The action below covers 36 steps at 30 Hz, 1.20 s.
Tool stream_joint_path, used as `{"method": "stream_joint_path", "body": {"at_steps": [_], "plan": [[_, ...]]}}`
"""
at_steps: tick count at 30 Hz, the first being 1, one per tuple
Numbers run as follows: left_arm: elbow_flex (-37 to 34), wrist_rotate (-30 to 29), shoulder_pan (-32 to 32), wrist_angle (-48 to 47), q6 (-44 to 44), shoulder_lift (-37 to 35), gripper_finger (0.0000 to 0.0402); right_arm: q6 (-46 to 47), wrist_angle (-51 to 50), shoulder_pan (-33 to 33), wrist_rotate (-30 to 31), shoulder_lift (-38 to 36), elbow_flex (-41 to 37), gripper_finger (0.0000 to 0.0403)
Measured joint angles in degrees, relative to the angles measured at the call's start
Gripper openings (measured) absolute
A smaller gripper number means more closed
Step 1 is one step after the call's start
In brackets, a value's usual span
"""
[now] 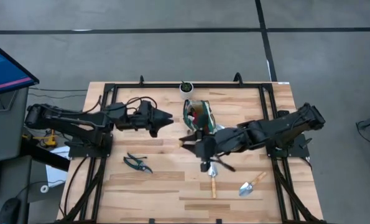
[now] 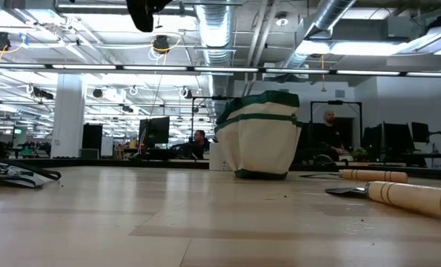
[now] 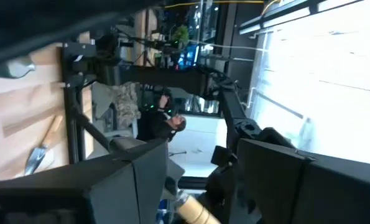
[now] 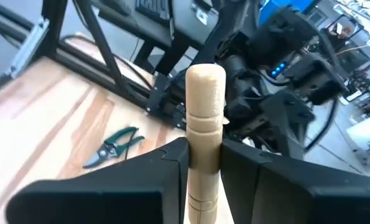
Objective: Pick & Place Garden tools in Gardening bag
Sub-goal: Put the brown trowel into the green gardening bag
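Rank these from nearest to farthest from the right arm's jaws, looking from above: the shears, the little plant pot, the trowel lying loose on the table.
Measured from the right gripper in the high view:
1. Plant pot, at the table's far edge beyond the gardening bag.
2. Shears, on the left half.
3. Loose trowel, toward the table's front right.
The first two are close.

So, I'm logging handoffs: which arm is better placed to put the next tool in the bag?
The right. Its gripper is already shut on a wooden trowel handle, beside the gardening bag. The left gripper holds nothing and hangs apart from the pruning shears.
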Motion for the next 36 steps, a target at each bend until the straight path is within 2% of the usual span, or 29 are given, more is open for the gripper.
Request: {"method": "stream_joint_path", "body": {"at_steps": [7, 19, 29, 36], "plan": [[-0.17, 0.49, 1.34, 0.29, 4.93, -1.74, 0.0186, 6.06, -5.97, 1.41, 0.23, -4.72, -0.02, 0.0058], [-0.20, 2.82, 4.42, 0.20, 20.95, -9.18, 0.0186, 15.46, -12.76, 4.09, 2.03, -16.70, -2.54, 0.0058], [-0.17, 3.12, 4.92, 0.28, 36.75, -18.62, 0.0186, 23.74, -11.49, 7.93, 10.47, -29.55, -12.87, 0.0060], [-0.17, 3.15, 4.92, -0.11, 48.84, -23.14, 0.0186, 24.86, -3.71, 10.46, 14.27, -37.03, -23.36, 0.0062]]}}
